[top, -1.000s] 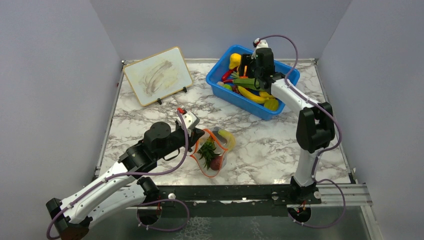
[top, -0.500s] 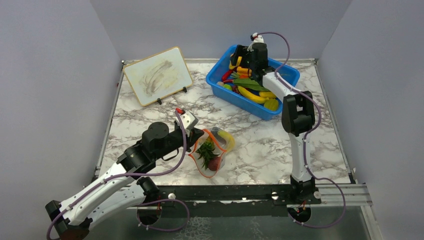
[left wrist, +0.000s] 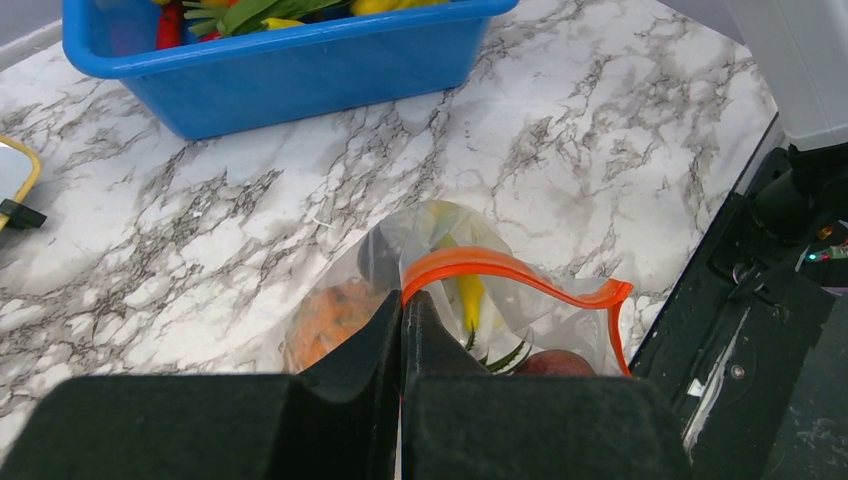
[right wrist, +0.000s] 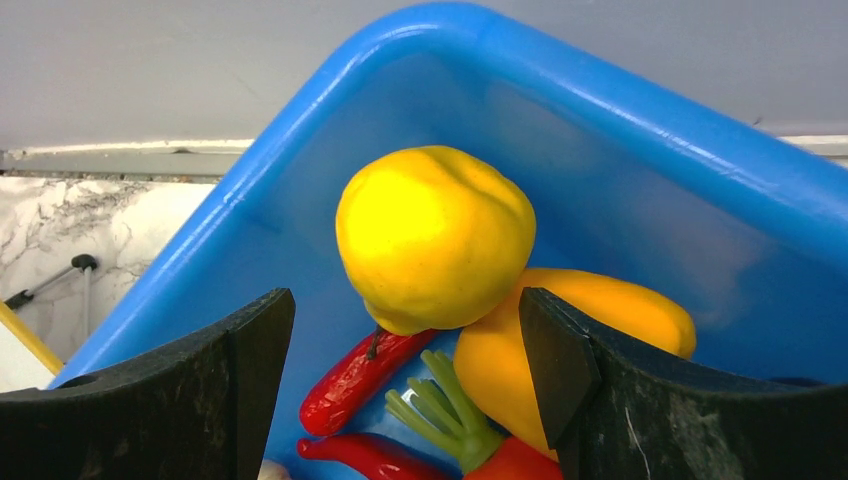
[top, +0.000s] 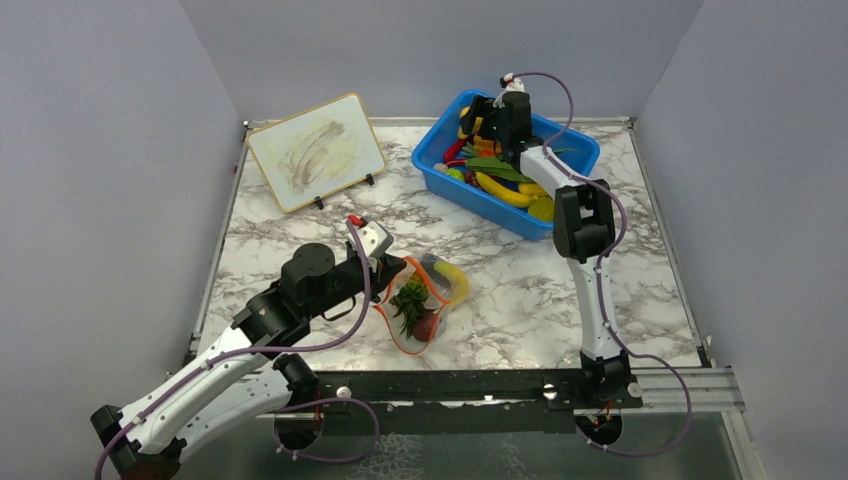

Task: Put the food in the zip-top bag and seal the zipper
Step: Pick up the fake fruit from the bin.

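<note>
My left end effector [left wrist: 402, 305] pinches the zipper [left wrist: 520, 272], holding the zip-top bag [left wrist: 440, 232] agape on the bench [top: 520, 300] near-side of the blue bin [left wrist: 300, 75]; my right end effector [right wrist: 405, 305], spread inside that bin, straddles a yellow fruit [right wrist: 430, 235] for picking.

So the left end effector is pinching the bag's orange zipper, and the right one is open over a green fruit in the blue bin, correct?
Not green. The right wrist view shows the open right end effector over a yellow fruit in the blue bin. The left end effector does pinch the zipper of the zip-top bag.
</note>
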